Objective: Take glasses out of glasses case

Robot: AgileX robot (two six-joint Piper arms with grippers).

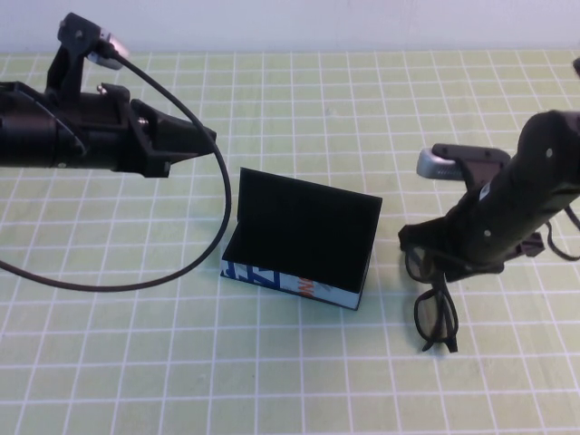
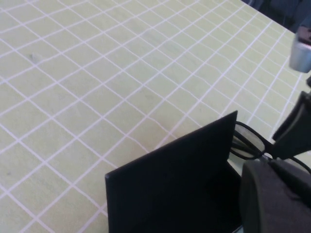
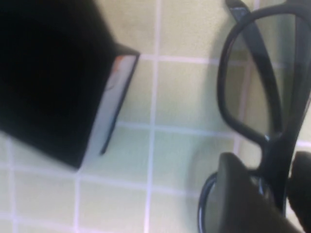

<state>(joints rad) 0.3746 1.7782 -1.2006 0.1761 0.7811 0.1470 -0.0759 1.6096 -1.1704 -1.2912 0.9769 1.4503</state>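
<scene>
The glasses case (image 1: 304, 237) stands open at the table's middle, its black lid upright and its black inside empty. It also shows in the left wrist view (image 2: 170, 187) and the right wrist view (image 3: 48, 73). My right gripper (image 1: 437, 260) is shut on the black glasses (image 1: 436, 313), just right of the case; their lower lens hangs down at the mat. In the right wrist view the fingers (image 3: 243, 194) pinch the frame of the glasses (image 3: 255, 68). My left gripper (image 1: 207, 140) hovers shut and empty, just up and left of the lid's corner, not touching it.
A black cable (image 1: 181, 245) loops from the left arm down over the mat, left of the case. The green gridded mat (image 1: 290, 381) covers the table. The right arm's body (image 2: 296, 131) shows behind the lid in the left wrist view.
</scene>
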